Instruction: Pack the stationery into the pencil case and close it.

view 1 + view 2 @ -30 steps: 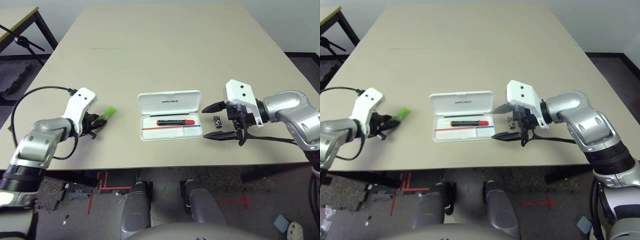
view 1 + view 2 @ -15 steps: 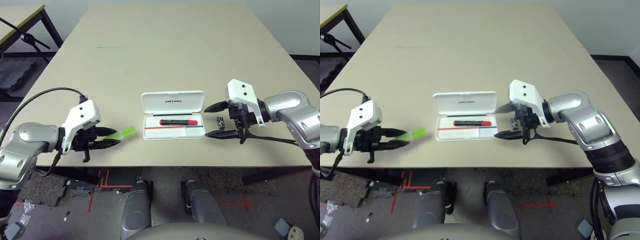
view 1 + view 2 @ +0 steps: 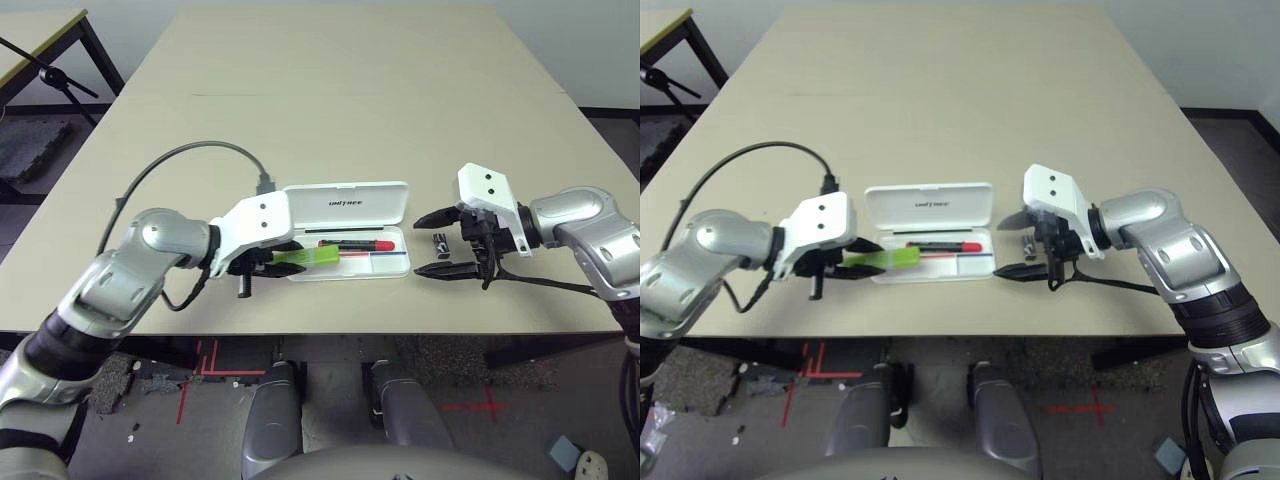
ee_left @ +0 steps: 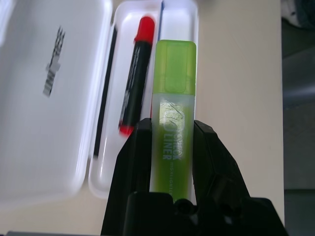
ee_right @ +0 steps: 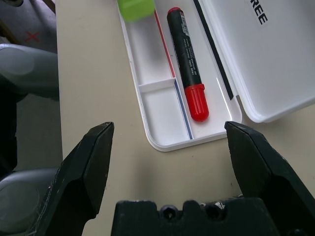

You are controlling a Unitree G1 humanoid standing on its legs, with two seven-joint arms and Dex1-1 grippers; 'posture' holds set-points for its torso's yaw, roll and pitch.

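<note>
My left gripper (image 3: 278,262) pinches the highlighter (image 3: 306,258) over the open case (image 3: 347,245), beside the red marker (image 3: 356,244). My right gripper (image 3: 437,243) hangs spread wide, holding nothing, right of the case.

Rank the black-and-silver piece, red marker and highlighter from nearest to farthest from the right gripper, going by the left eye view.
From the right gripper:
1. Black-and-silver piece: on the table between its fingers.
2. Red marker: in the open case, toward the left gripper.
3. Highlighter: held by the left gripper over the case's far end.

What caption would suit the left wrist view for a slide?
Left gripper shut on the lime-green highlighter, over the open pencil case, beside the red marker.
</note>
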